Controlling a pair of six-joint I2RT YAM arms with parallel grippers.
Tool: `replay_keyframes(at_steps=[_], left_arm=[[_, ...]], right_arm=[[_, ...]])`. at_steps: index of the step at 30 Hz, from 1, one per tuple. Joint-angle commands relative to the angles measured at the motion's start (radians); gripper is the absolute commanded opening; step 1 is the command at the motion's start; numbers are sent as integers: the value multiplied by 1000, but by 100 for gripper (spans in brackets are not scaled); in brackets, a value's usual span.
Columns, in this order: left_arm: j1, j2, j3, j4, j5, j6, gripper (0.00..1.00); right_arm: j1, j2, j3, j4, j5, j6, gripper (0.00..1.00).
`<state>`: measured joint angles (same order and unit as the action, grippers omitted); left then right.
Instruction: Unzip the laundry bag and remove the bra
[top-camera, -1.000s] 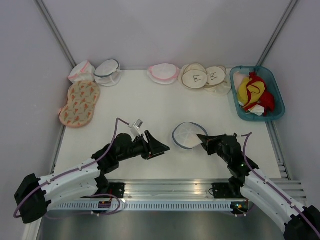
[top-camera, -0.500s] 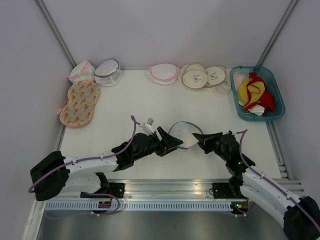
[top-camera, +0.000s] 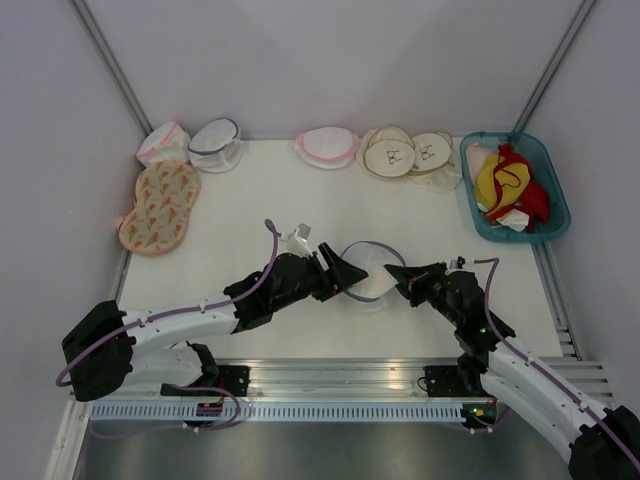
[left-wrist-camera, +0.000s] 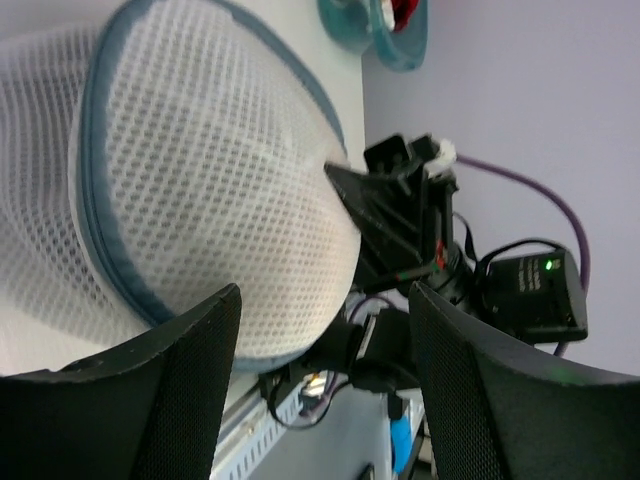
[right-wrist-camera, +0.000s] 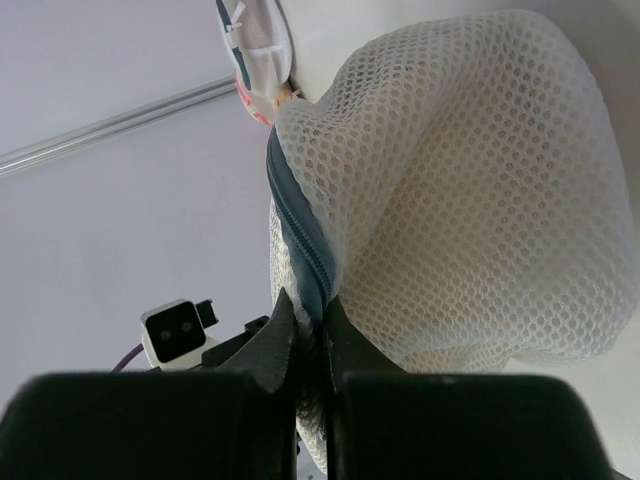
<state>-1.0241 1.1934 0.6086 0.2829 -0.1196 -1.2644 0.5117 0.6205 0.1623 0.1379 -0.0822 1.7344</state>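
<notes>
The laundry bag (top-camera: 374, 272), white mesh with blue-grey zipper trim, sits at the table's near middle. My right gripper (top-camera: 403, 284) is shut on its zipper trim (right-wrist-camera: 300, 235) at the bag's right edge, and the mesh (right-wrist-camera: 460, 180) bulges beyond the right gripper (right-wrist-camera: 308, 300). My left gripper (top-camera: 347, 273) is open at the bag's left side. In the left wrist view the bag (left-wrist-camera: 200, 170) fills the space just past the spread fingers (left-wrist-camera: 175, 395) of the left gripper (left-wrist-camera: 325, 300). The bra shows only as a beige tint through the mesh (right-wrist-camera: 450, 300).
Along the back edge lie a pink-trimmed bag (top-camera: 160, 144), a dark-trimmed mesh bag (top-camera: 216, 143), another pink-trimmed bag (top-camera: 326, 147) and beige padded cups (top-camera: 392, 153). A patterned peach bra (top-camera: 160, 205) lies far left. A teal basket (top-camera: 467, 178) holds red and yellow garments.
My left arm has swung right and reached the bag's left side with its jaws spread. The bag's near edge has risen and tilted. The right gripper has kept its hold.
</notes>
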Motion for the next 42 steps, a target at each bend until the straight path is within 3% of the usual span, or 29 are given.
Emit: replay_keyframes(at_steps=[1, 10, 15, 21, 29, 36, 39, 40, 42], left_arm=[[-19, -8, 20, -74, 148, -16, 72], [-42, -15, -12, -71, 209, -82, 73], [-63, 67, -29, 7, 242, -144, 73], [-59, 115, -37, 13, -49, -100, 74], [-22, 58, 68, -65, -273, 20, 74], [2, 80, 102, -53, -270, 49, 70], [16, 81, 91, -27, -250, 69, 46], [28, 80, 85, -13, -236, 79, 33], [85, 75, 57, 42, -163, 111, 20]], right_arm=[[4, -25, 14, 14, 44, 1, 0], [4, -21, 13, 20, 64, 8, 0], [4, -27, 6, 25, 70, 14, 0], [4, -16, 0, 69, 16, 7, 0], [2, -39, 13, 19, -39, -44, 0], [4, -36, 19, -3, -67, -75, 0], [2, -27, 32, 0, -77, -105, 1], [4, -22, 40, -7, -82, -119, 0], [4, -8, 75, -32, -90, -182, 13]])
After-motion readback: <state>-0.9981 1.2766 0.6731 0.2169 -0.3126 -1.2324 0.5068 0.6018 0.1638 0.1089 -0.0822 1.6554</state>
